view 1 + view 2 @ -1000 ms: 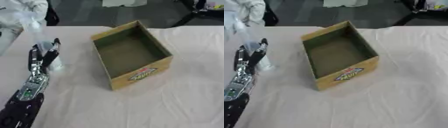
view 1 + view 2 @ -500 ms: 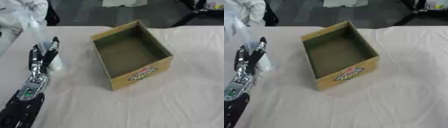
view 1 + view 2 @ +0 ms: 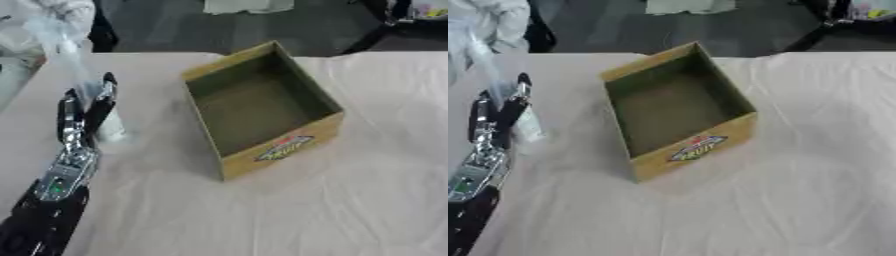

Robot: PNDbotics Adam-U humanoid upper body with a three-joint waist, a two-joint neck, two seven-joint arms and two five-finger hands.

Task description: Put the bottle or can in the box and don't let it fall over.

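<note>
- On the left side of the table, the left hand point(image 3: 80, 125) reaches away from the robot, its black and silver fingers point(image 3: 103, 97) up against a clear bottle point(image 3: 98, 107); they grip it.
- Much of the bottle is hidden or hard to read: it is see-through and pale, blurred, its upper part a faint streak running toward the far left, its lower part a whitish patch just right of the fingers.
- Behind the hand, the forearm point(image 3: 44, 210) is black with a silver metal section and a small green light; its near end is cut off at the lower left corner.
- Right of the bottle and apart from it stands the box point(image 3: 262, 107), open-topped brown cardboard, set askew, its inside dull green-grey and a coloured label point(image 3: 282, 148) on its near wall.
- Under everything lies a pale pinkish cloth-covered table point(image 3: 332, 200), softly wrinkled.
- No right hand shows in either view.
</note>
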